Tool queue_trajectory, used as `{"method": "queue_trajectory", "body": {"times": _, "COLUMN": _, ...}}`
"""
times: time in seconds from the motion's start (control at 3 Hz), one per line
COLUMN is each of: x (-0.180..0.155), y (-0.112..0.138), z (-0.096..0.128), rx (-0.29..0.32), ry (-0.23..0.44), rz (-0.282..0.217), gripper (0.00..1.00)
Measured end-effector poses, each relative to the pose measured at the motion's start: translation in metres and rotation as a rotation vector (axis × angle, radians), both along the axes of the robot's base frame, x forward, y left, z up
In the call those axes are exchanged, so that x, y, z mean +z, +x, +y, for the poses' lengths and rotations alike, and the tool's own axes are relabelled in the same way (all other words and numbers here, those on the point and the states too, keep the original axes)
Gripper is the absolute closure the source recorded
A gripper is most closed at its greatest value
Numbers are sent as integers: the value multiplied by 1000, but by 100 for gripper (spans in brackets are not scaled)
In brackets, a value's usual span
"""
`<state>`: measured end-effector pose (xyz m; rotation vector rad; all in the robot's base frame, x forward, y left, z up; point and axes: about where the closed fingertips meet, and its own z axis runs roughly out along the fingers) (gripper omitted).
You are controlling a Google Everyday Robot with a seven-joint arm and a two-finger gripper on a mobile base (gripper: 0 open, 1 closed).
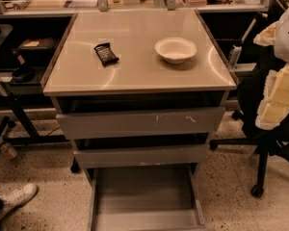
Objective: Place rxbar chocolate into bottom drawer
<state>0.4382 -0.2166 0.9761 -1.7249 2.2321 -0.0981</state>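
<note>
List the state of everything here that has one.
Bar: flat on the cabinet top, not held.
Bowl: upright, empty, right of the bar.
Top drawer: seems out a little.
Middle drawer: seems out a little.
Bottom drawer: pulled wide open, empty.
Gripper: at the right edge, beside the cabinet, away from the bar.

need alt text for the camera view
A black snack bar and a white bowl lie apart on a grey cabinet top; its bottom drawer is pulled open below. The gripper is partly in view at the right edge.
</note>
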Motion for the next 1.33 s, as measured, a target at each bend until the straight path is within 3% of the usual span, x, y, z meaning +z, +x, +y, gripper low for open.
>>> {"method": "queue_trajectory", "body": {"times": 0.33, "x": 6, "y": 23, "z": 26, "rx": 40, "ry": -35, "rz": 5, "gripper": 0}}
{"method": "queue_trajectory", "body": {"times": 1.0, "x": 8, "y": 28, "z": 32, "rx": 47, "ry": -18, "rz": -15, "gripper": 0}}
{"method": "queue_trajectory", "body": {"times": 1.33, "x": 19, "y": 63, "z": 70, "rx": 61, "ry": 68, "rz": -53, "gripper": 0}}
